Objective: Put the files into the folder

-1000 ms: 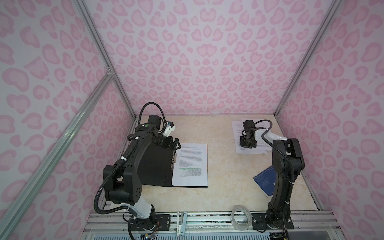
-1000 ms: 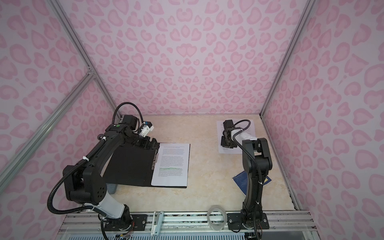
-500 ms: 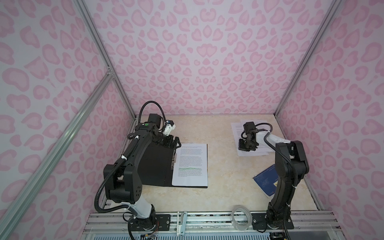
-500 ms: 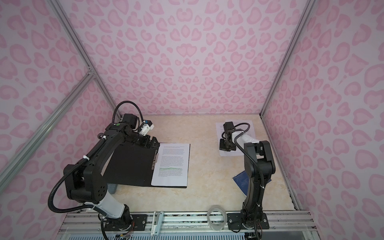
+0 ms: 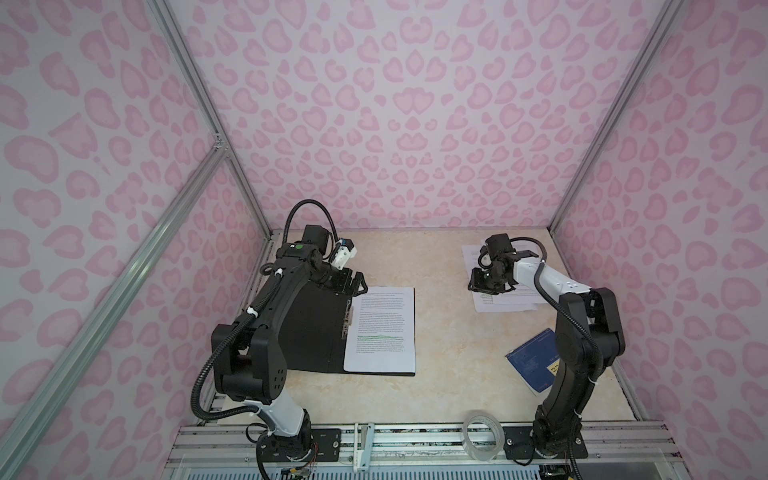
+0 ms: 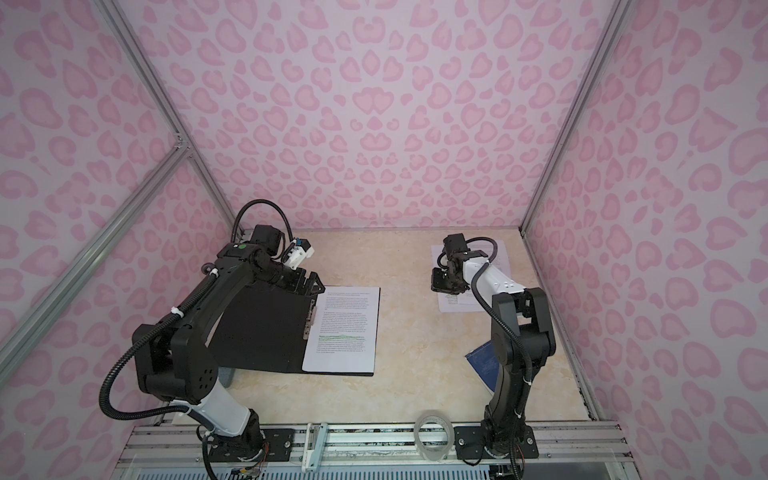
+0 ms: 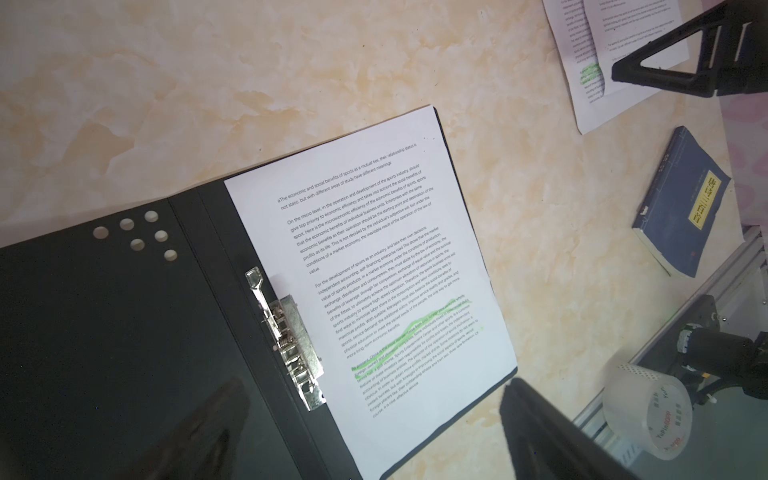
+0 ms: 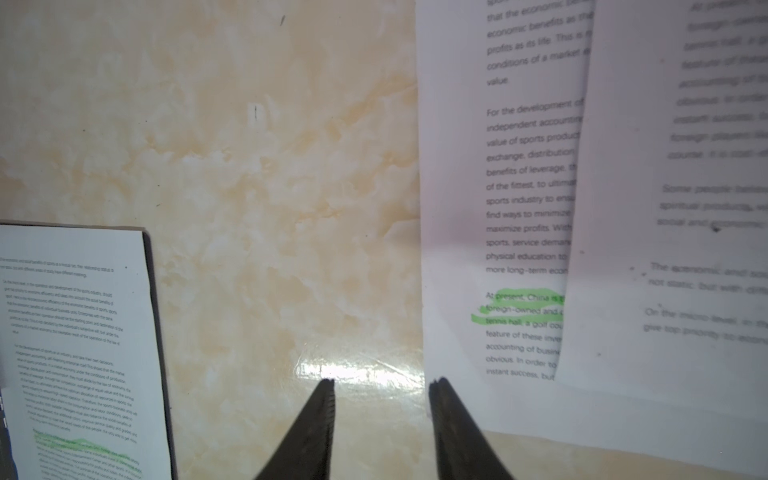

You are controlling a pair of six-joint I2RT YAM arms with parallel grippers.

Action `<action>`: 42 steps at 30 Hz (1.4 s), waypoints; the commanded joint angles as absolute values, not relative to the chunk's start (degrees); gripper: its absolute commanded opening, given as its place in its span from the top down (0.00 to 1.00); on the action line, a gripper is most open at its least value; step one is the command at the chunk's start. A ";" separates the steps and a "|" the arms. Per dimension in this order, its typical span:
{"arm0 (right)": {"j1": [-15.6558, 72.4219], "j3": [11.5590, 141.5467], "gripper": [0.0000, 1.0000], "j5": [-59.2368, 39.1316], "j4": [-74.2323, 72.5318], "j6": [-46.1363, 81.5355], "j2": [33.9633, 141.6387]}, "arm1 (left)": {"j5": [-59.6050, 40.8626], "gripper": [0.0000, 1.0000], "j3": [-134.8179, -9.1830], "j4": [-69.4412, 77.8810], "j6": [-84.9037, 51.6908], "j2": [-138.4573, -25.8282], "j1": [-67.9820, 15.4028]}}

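Walls (image 5: 395, 124) with a pink spot pattern stand around a beige marble-look tabletop (image 5: 449, 332). Aluminium bars (image 5: 200, 95) mark the corners; a metal rail (image 5: 415, 440) lines the front.

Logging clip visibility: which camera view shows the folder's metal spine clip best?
The left wrist view: the metal spine clip is large and sharp, beside the sheet in the open folder. In both top views the clip is only a thin sliver along the spine. The right wrist view leaves it out of frame.

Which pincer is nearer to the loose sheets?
Right. The right pincer is at the edge of the loose sheets; the left pincer is across the table, over the folder's far edge.
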State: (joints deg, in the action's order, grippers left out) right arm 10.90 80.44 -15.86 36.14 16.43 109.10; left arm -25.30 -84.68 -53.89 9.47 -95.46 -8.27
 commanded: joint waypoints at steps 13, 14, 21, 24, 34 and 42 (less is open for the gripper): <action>15.14 79.87 0.52 -0.05 38.39 14.75 113.71 | -25.03 0.02 -84.55 -53.88 9.27 -95.63 -8.52; 15.12 79.66 0.52 0.00 38.25 14.76 113.86 | -24.99 0.02 -84.55 -53.87 9.31 -95.63 -8.51; 14.87 79.22 0.54 -1.65 37.71 14.76 114.29 | -24.99 0.02 -84.46 -53.88 9.28 -95.71 -8.52; 14.92 79.15 0.55 -2.29 37.68 15.02 114.43 | -25.01 0.02 -84.55 -53.87 9.31 -95.65 -8.50; 12.60 80.75 0.53 -1.34 38.71 15.03 110.90 | -25.88 0.02 -85.10 -53.96 9.14 -95.96 -8.68; 0.29 84.64 0.52 -1.60 36.13 18.13 110.75 | -23.32 0.02 -89.63 -54.74 10.05 -99.06 -13.83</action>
